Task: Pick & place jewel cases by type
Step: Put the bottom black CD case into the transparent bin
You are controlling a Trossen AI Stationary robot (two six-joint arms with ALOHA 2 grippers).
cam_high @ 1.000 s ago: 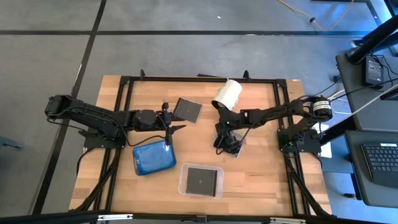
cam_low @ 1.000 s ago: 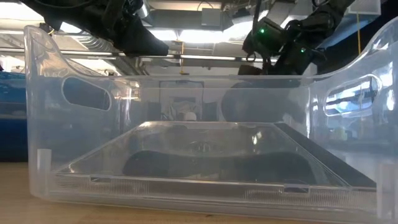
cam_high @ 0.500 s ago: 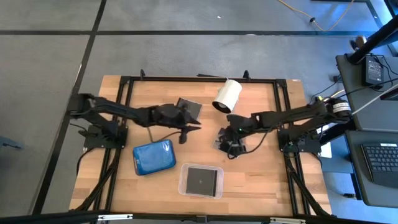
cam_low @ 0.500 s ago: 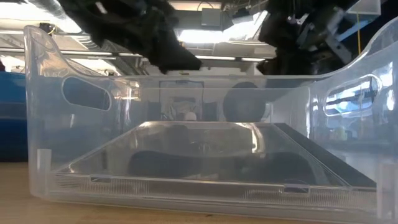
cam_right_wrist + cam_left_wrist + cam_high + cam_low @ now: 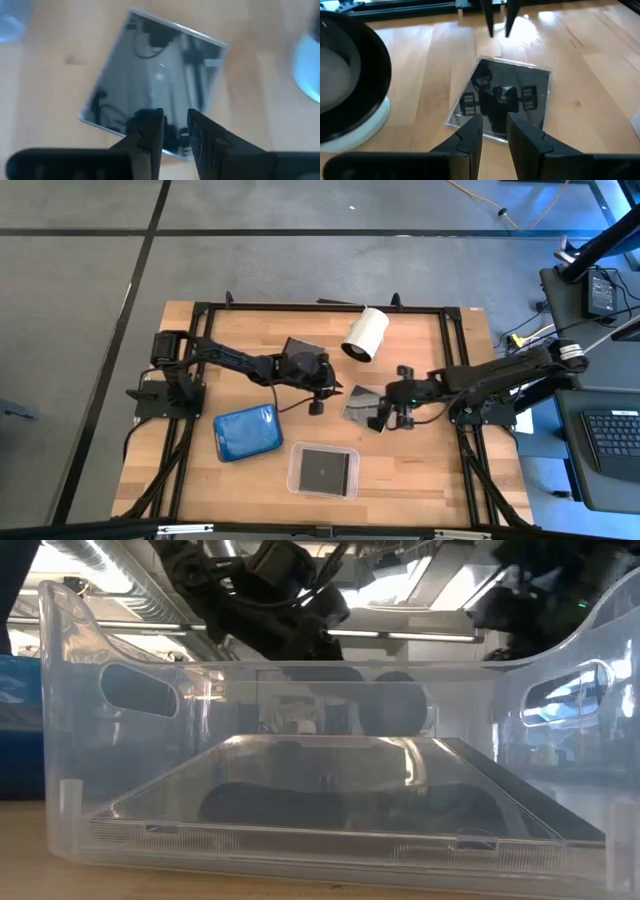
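Blue tray (image 5: 246, 432); clear tray (image 5: 324, 471) with dark case inside; white cylinder (image 5: 365, 334); grey, seemingly mirror-glossy case (image 5: 501, 99).

Both arms meet mid-table over a grey jewel case (image 5: 358, 403) — left gripper (image 5: 322, 392) beside it, right gripper (image 5: 388, 416) at its other edge — white cylinder (image 5: 366, 333) behind.
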